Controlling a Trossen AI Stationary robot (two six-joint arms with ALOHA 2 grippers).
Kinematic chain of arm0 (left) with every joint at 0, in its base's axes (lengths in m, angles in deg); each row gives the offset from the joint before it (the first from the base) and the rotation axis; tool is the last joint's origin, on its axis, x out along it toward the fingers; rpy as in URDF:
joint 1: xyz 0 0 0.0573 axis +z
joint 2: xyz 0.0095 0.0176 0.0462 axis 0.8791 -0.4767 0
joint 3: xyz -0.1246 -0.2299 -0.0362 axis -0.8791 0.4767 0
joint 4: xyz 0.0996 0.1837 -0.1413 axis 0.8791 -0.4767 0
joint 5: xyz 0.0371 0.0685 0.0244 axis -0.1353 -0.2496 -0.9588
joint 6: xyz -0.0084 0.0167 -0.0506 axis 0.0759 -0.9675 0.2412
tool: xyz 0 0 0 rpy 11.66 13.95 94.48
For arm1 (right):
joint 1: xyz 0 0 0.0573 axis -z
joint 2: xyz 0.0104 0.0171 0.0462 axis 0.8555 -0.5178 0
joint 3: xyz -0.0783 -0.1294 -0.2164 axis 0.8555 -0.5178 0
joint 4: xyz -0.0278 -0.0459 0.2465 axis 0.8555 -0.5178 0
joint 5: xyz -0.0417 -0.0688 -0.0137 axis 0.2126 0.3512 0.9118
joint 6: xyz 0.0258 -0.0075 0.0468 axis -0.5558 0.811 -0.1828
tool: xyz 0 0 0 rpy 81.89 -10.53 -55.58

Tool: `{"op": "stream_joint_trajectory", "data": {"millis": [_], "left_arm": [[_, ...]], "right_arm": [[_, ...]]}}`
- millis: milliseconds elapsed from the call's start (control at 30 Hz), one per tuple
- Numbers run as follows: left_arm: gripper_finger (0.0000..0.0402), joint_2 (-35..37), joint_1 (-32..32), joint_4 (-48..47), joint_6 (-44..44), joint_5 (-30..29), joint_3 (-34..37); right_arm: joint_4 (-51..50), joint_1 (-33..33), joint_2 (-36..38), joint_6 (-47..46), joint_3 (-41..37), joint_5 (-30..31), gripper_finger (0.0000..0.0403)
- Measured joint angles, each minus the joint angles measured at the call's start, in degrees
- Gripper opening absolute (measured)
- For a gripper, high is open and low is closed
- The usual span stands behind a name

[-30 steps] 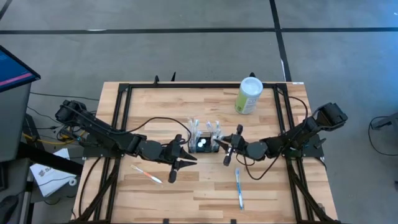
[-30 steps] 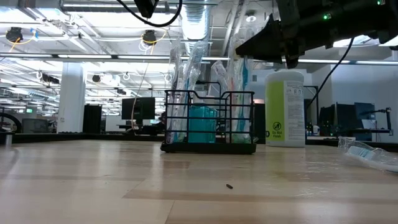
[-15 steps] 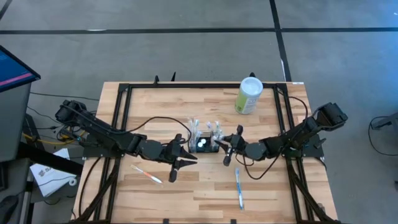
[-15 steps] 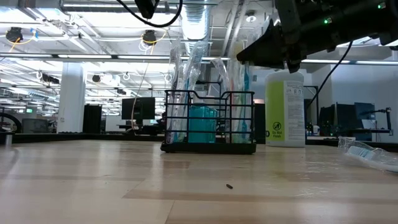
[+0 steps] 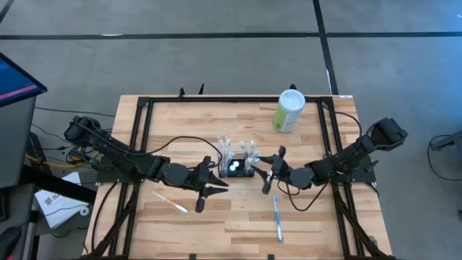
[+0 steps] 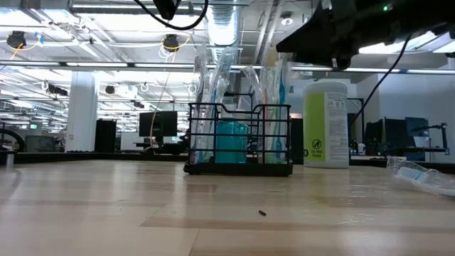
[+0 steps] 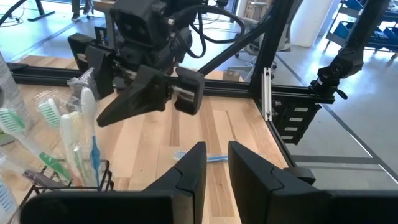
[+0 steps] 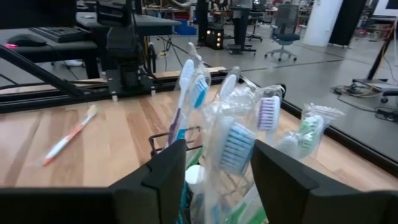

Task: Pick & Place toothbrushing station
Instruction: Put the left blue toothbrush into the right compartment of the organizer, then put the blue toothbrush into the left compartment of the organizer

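The toothbrushing station [image 5: 237, 166], a small black wire caddy, rests on its base at the table's middle [image 6: 238, 146]. Several toothbrushes, some in clear wrappers [image 8: 236, 146], stand in it, along with a teal cup. My right gripper [image 5: 261, 172] hovers just right of the caddy and above its rim [image 6: 320, 39], level, pointing at the brushes. It is partly open and touches nothing. My left gripper [image 5: 221, 183] hangs at the caddy's near left. Its fingers [image 7: 216, 168] stand a narrow gap apart, with nothing between them.
A pale-green canister [image 5: 290, 110] with a white lid stands at the far right. A loose orange-handled toothbrush [image 5: 171, 202] lies near left and a blue one [image 5: 277, 218] near right. Black frame rails [image 5: 141, 137] run along the table's left, right and far sides.
My right gripper has opened partway. It has also drawn slightly back from the caddy, toward the table's right edge and a little up. The brushes stay standing in the caddy.
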Motion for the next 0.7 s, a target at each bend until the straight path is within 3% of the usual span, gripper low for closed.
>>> {"op": "stream_joint_trajectory", "data": {"millis": [233, 700], "left_arm": [[0.0062, 0.0, 0.0, 0.0, 0.0, 0.0, 0.0], [0.0062, 0.0, 0.0, -0.1, 0.0, 0.0, 0.0]], "right_arm": [[-3.7, -2.0, 3.4, 0.2, 0.0, 0.7, 0.0187], [-15.7, -8.5, 11.8, -3.3, 0.0, 3.2, 0.0152]]}}
